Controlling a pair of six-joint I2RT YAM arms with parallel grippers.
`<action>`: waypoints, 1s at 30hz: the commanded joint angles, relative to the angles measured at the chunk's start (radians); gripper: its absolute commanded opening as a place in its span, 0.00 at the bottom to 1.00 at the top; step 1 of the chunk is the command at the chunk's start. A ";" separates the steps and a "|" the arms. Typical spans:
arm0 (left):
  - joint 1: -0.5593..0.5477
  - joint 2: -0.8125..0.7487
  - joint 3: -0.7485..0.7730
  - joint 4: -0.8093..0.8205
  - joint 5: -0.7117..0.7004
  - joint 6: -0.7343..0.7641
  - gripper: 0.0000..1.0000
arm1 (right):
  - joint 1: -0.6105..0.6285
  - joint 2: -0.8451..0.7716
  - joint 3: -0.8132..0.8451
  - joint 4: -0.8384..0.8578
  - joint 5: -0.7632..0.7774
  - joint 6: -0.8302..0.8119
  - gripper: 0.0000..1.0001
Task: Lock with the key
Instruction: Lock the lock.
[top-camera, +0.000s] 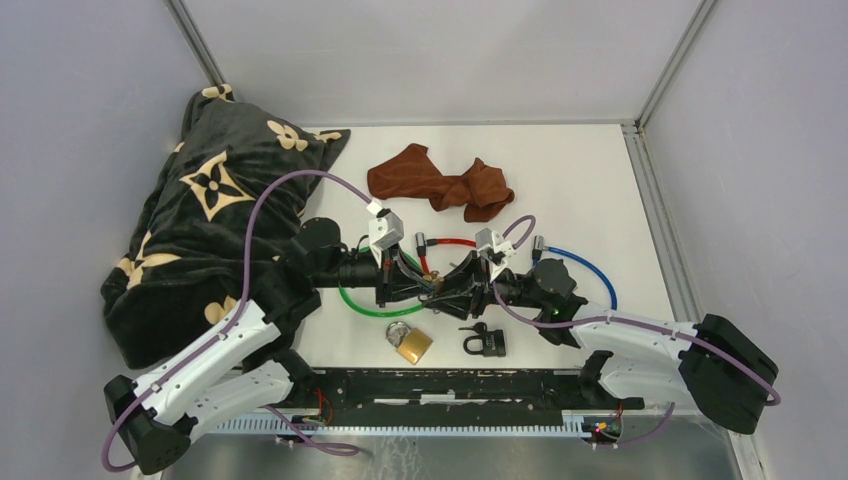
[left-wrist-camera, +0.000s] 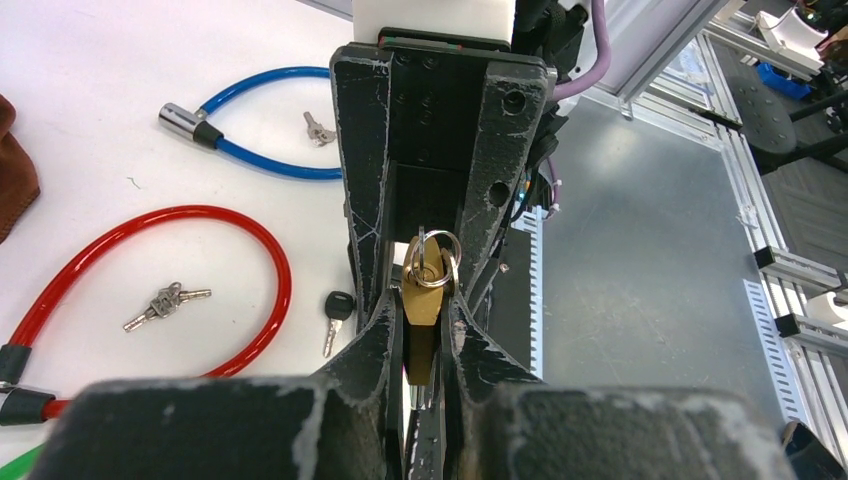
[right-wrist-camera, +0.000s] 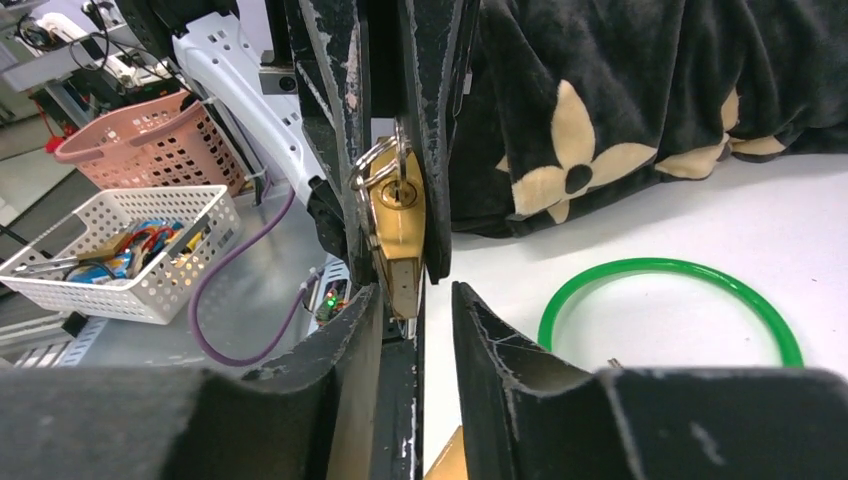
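My left gripper (left-wrist-camera: 422, 335) is clamped on the brass padlock (left-wrist-camera: 420, 305), aloft over the middle of the table's (top-camera: 600, 180) near edge, and my right gripper (right-wrist-camera: 417, 297), jaws apart astride the key (left-wrist-camera: 421, 243), could close off-centre and wrench the lock askew.

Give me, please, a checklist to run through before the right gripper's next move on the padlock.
1. Left gripper clamped on brass padlock: ok.
2. Key seated in the keyhole: ok.
3. Right gripper closed on the key: not ok, jaws apart.
4. Shackle pushed home: cannot tell, hidden.
5. Black padlock lying clear of both grippers: ok.
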 joint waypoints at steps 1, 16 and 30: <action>0.004 -0.002 0.009 0.057 0.034 -0.040 0.02 | 0.006 -0.009 0.022 0.047 0.006 0.001 0.29; 0.004 0.008 0.026 0.042 0.083 -0.010 0.14 | 0.006 -0.016 0.018 0.189 0.087 0.016 0.00; 0.003 0.010 0.037 0.042 0.124 -0.006 0.43 | 0.007 -0.032 0.030 0.242 0.102 -0.025 0.00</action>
